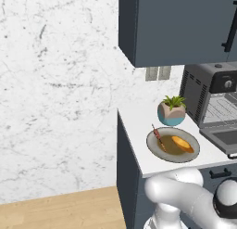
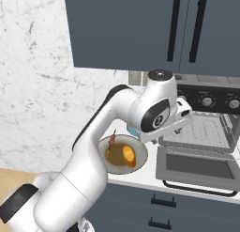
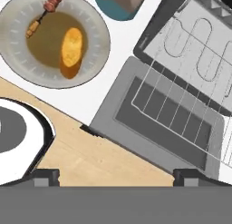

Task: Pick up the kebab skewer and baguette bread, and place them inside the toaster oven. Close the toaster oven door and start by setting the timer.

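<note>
On the white counter a grey plate (image 1: 152, 144) holds the kebab skewer (image 1: 158, 136) on its left and the golden baguette bread (image 1: 182, 143) on its right. In the hand view the kebab skewer (image 3: 45, 12) and baguette bread (image 3: 71, 46) lie at the upper left. The toaster oven (image 1: 196, 96) stands right of the plate with its door (image 3: 113, 128) dropped open and its wire rack (image 3: 199, 41) showing. My gripper (image 3: 117, 175) hovers above the counter's front edge, near the door's left corner. It is open, with nothing between its widely spaced fingertips (image 3: 45, 175).
A teal and tan plant pot (image 1: 171, 112) stands behind the plate, close to the oven's vented side. Dark wall cabinets (image 1: 180, 24) hang overhead. A marble wall and wooden floor (image 1: 55, 209) lie left of the counter end. My arm (image 2: 112, 132) reaches up in front of the counter.
</note>
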You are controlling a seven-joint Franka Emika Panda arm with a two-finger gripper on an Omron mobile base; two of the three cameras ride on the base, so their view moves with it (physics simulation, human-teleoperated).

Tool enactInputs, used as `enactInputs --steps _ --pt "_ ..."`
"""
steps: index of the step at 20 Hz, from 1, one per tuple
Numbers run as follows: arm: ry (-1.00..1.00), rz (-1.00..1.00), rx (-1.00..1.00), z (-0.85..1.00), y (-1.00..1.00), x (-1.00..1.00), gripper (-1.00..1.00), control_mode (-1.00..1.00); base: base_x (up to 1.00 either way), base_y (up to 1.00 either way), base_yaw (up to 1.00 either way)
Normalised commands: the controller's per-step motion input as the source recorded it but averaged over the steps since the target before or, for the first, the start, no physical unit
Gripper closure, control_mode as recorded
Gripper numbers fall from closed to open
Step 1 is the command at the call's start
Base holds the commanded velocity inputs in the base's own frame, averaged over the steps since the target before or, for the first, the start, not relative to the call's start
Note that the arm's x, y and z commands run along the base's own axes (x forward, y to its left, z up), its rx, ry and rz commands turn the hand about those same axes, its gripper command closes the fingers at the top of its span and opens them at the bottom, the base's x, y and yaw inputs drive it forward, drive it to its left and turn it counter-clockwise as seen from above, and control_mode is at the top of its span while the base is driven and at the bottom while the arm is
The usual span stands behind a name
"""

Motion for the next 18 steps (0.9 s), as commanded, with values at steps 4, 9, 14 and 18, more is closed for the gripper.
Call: enactInputs --steps 4,9,14,18 --pt "0.17 0.05 -0.26 0.0 1.0 -0.18 -1.0 -1.0 0.0 0.0 0.0" --pt "0.13 -0.02 0.01 -0.1 1.0 -0.03 -1.0 -1.0 0.0 0.0 0.0" --pt "0.1 -0.15 0.12 -0.08 0.37 -0.04 -1.0 -1.0 0.0 0.0 0.0" --pt "0.06 -0.3 0.13 -0.26 0.01 0.0 -1.0 -1.0 0.0 0.0 0.0"
